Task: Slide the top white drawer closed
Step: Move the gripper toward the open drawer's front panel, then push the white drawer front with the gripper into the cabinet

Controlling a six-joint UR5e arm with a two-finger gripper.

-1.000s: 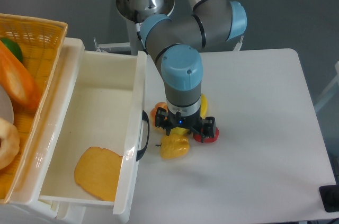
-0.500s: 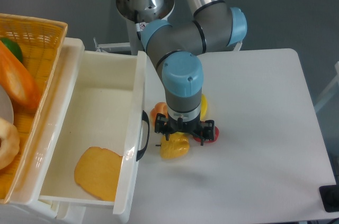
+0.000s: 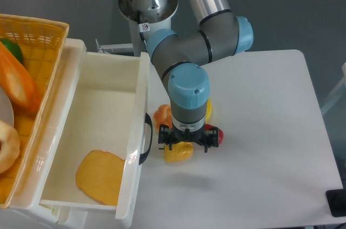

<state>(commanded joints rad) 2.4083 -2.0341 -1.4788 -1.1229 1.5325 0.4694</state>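
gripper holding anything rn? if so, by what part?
No, nothing. The gripper hangs right over the yellow toy pepper, and the fingertips are in view. It is off the top white drawer.

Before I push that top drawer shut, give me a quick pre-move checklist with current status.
1. Top white drawer open, front panel facing the arm: ok.
2. Black handle visible and unobstructed: ok.
3. Drawer contents below the rim: a flat yellow piece lies on the floor, ok.
4. Gripper free of any object: ok, it hangs directly above the yellow pepper and its fingers are open and empty.
5. Path from gripper to drawer front: not ok, toy produce sits beside the handle, including an orange piece.
6. Basket clear of the drawer's travel: cannot tell.
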